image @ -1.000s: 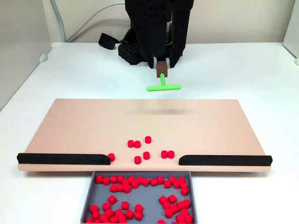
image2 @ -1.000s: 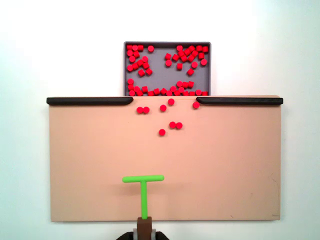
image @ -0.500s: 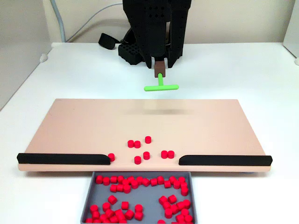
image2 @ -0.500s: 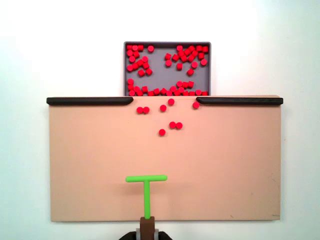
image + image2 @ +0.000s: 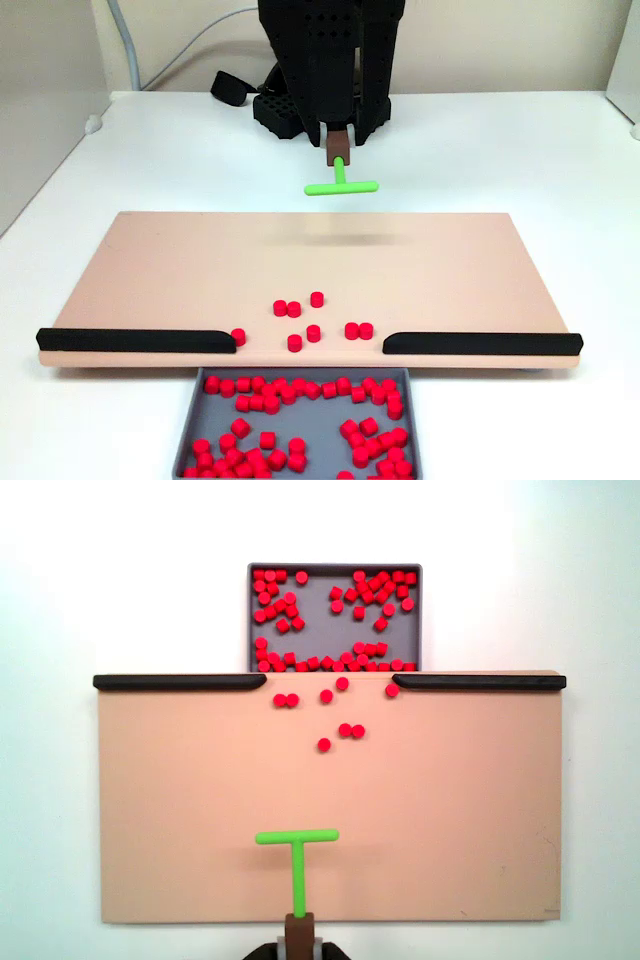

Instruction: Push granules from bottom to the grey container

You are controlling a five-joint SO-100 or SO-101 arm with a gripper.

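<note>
Fixed view from the front shows the black arm [image 5: 330,60] standing at the far edge of the white table [image 5: 520,160], folded downward so that its gripper [image 5: 341,150] points toward the tan board [image 5: 180,265]. The gripper is clamped on the brown handle [image 5: 340,146] of the green T-shaped pusher [image 5: 342,185], whose crossbar hangs above the board just inside its far edge, casting a faint shadow on the board. From the fixed view overhead, the pusher [image 5: 297,852] appears over the board [image 5: 450,810] near its lower edge, stem running up from the brown handle [image 5: 299,932], crossbar level. A few granules [image 5: 345,729] lie loose on the board well apart from the crossbar, scattered near the gap between the two black strips [image 5: 180,681]; one sits just beside the inner end of the right strip in that view. Most granules [image 5: 300,420] already lie inside the grey container [image 5: 425,440], which sits against the board's edge right behind the gap, seen in the overhead view as the grey container [image 5: 335,615].
</note>
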